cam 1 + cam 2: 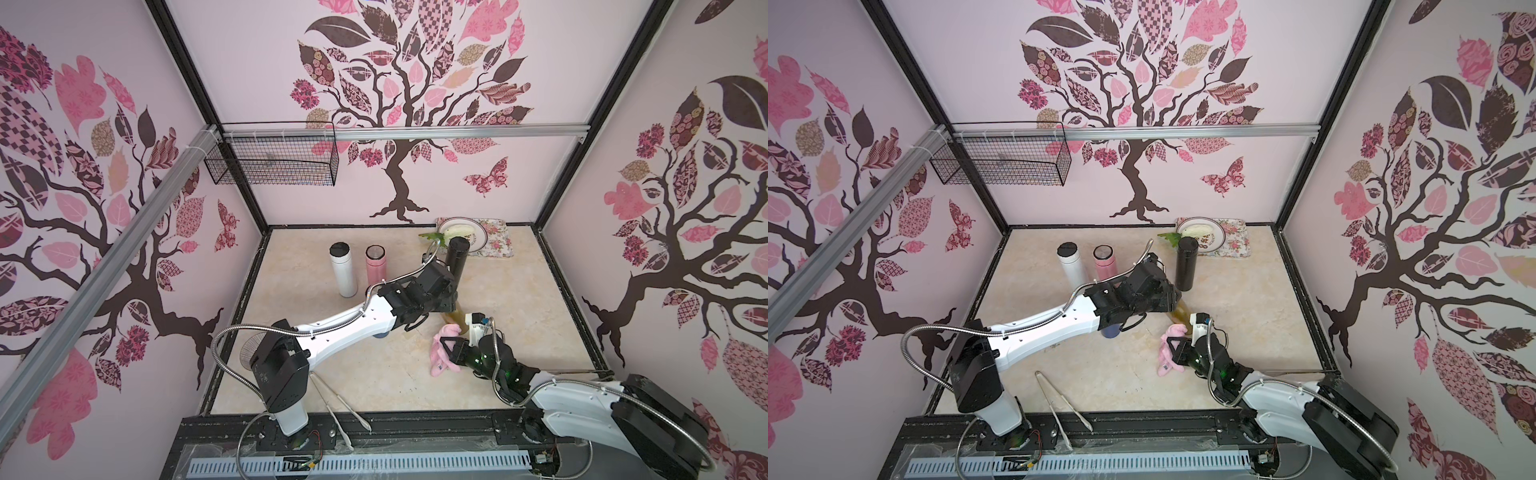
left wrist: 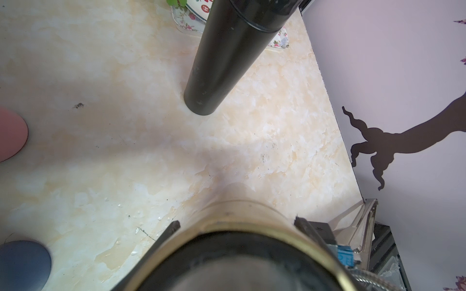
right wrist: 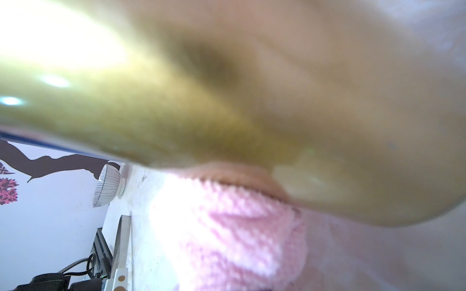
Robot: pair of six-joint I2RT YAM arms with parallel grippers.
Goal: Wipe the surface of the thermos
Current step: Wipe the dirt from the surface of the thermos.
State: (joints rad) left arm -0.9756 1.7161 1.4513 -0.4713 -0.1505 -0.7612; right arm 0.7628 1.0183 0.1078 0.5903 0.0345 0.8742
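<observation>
Left gripper (image 2: 237,223) clamps the gold thermos (image 1: 452,316) near its top, one finger on either side. That thermos is held tilted above the table (image 1: 374,365), right of centre and just in front of the black thermos (image 1: 456,262). Right gripper (image 1: 448,348) pinches a pink cloth (image 1: 439,361). The cloth's upper end lies against the gold thermos's lower side, though the blurred right wrist view only suggests contact. White thermos (image 1: 343,270) and pink thermos (image 1: 376,270) stand side by side farther left. Behind the black one, a plate (image 1: 478,237) rests on a floral mat (image 1: 500,247). Tongs (image 1: 332,399) lie near the front edge.
</observation>
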